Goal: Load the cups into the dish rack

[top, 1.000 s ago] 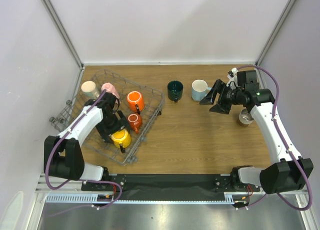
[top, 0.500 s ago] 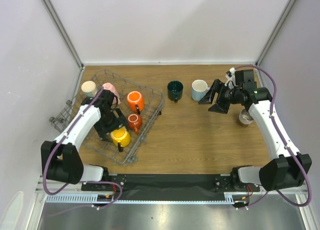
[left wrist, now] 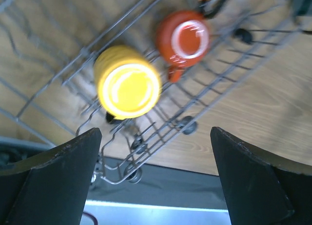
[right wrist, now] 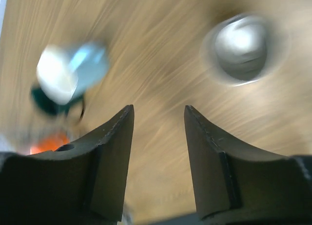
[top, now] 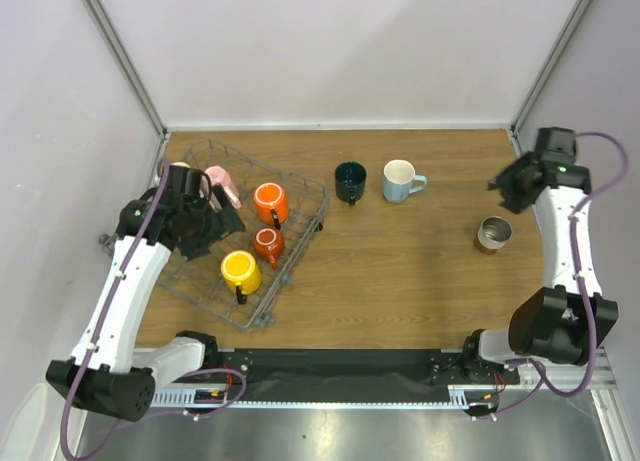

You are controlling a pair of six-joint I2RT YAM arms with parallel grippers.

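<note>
Jaws spread and empty, the left gripper (top: 218, 221) has lifted off the yellow mug (top: 240, 270) seated in the rack (top: 283, 281) at 9 o'clock, while the right gripper (top: 508, 178), likewise agape, has retreated to 3 o'clock, leaving the blue mug (top: 400, 180) and green mug (top: 350, 181) at 12 o'clock unloaded.

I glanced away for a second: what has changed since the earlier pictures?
Left gripper drew back leftward off the yellow mug, open. Right gripper withdrew from beside the light blue mug to the far right corner. Both mugs and the dish rack stayed put.
</note>
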